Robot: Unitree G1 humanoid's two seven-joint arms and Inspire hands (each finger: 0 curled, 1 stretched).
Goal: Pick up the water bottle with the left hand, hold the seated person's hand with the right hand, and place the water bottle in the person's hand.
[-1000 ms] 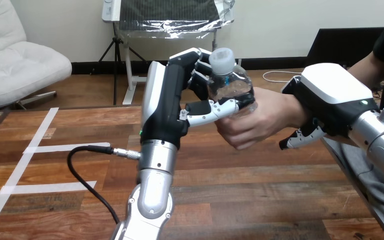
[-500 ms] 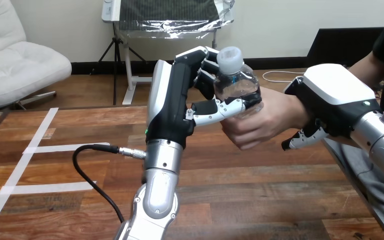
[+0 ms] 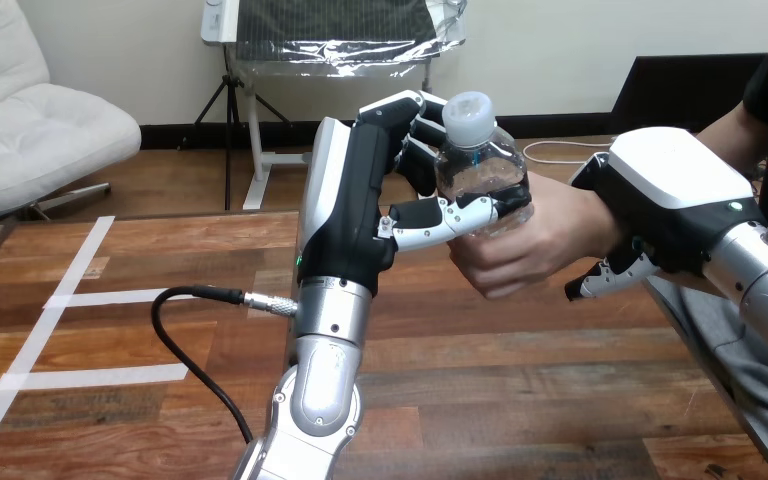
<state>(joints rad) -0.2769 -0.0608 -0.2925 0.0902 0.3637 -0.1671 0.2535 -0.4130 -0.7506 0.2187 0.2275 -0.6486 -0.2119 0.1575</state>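
1. Two robot hands meet the person's hand (image 3: 520, 255) above the wooden table (image 3: 520, 390), toward the view's right of centre.
2. Left hand (image 3: 355, 215): it stands upright on its silver forearm, its white-shelled back to the view's left. It grips the water bottle (image 3: 480, 175), with its thumb (image 3: 435, 218) laid across the front of the bottle and its fingers (image 3: 405, 110) curled round the far side near the neck.
3. Water bottle: clear, upright and raised well off the table. Its pale cap (image 3: 468, 106) stands level with the top of the robot's left hand, and its lower part is hidden inside the person's hand.
4. Person's hand: it reaches in from the view's right. Its fingers are wrapped round the lower part of the bottle, just under the robot's thumb and touching it. The robot's left hand and the person's hand are thus both on the bottle.
5. Right hand (image 3: 665, 190): its white back lies over the person's wrist, and its fingers (image 3: 600, 285) come out curled underneath, so it clasps the wrist.
6. Table: strips of white tape (image 3: 110, 296) mark the wood at the view's left, well apart from the hands.
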